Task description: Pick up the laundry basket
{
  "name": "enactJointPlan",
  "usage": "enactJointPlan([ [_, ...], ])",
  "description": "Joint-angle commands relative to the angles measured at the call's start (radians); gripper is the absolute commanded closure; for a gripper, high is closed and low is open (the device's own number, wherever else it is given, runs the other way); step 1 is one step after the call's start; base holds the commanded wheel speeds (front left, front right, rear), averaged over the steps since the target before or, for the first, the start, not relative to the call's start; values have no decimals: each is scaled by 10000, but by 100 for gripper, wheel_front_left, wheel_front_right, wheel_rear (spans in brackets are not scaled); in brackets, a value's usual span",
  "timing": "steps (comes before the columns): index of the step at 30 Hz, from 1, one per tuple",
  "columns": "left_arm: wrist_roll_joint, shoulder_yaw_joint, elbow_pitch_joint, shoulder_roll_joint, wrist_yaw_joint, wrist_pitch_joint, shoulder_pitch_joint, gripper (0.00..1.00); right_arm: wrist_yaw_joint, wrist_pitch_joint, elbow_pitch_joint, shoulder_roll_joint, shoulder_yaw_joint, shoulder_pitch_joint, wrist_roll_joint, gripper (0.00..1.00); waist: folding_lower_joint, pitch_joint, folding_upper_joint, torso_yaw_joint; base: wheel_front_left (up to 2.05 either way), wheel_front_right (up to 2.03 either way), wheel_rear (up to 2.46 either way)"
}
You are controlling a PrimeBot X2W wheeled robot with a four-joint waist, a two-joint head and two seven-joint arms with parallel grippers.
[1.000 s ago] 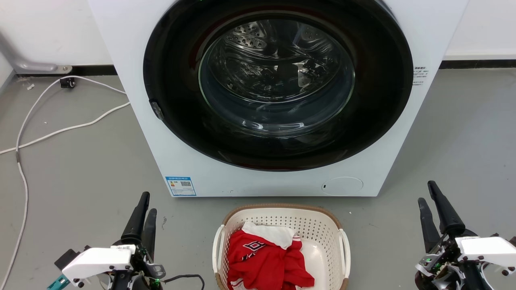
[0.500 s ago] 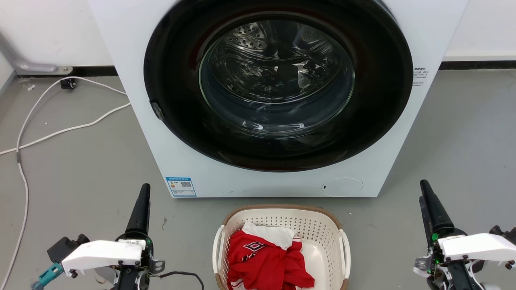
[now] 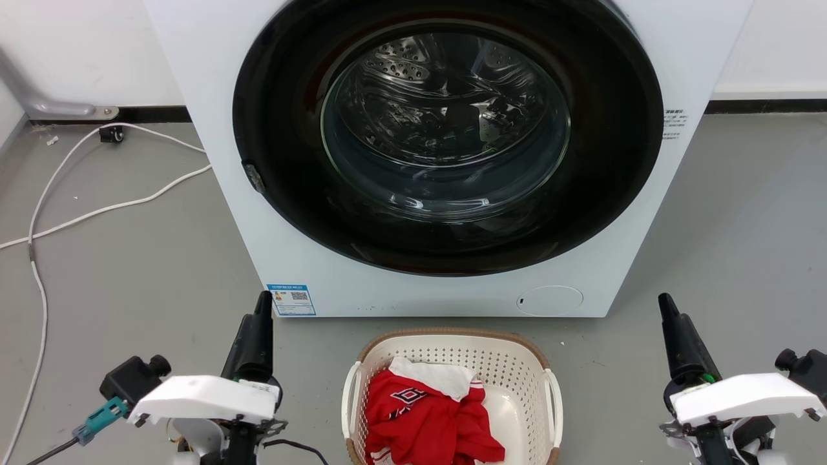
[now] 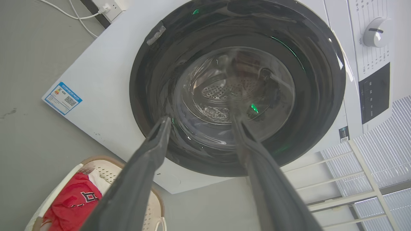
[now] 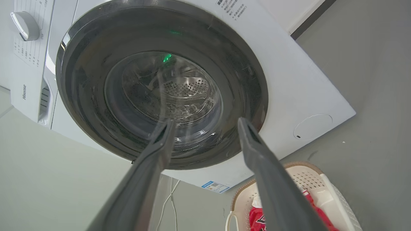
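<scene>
Locate the left tool at the lower left of the head view and the right tool at the lower right. Both hang above the grey floor, fingers pointing toward the washing machine. In each wrist view you see the two dark fingers spread apart with nothing between them.

The laundry basket stands on the floor between the two tools, well apart from each. It holds a red garment, with a white cloth at the garment's far edge.

Just beyond the basket stands the front-loading washing machine, its round glass door facing you. A blue label sits at its lower left corner. A white cable lies on the floor to the machine's left.
</scene>
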Motion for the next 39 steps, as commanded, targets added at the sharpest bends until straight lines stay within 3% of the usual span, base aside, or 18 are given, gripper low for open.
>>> enactJointPlan([
  [1,489,-127,-132,29,84,-115,-257,0,1,-118,-133,-7,25,-35,-614,0,0,-3,0,4,0,0,0],
  [13,2679,-612,31,32,549,-558,-367,0,1,-560,65,49,-11,32,-3249,0,-1,-3,0,33,0,0,0],
  [39,6108,-1348,538,37,1026,-1291,-590,0,1,-1289,726,52,91,-9,-6625,0,-1,-41,0,60,0,0,0],
])
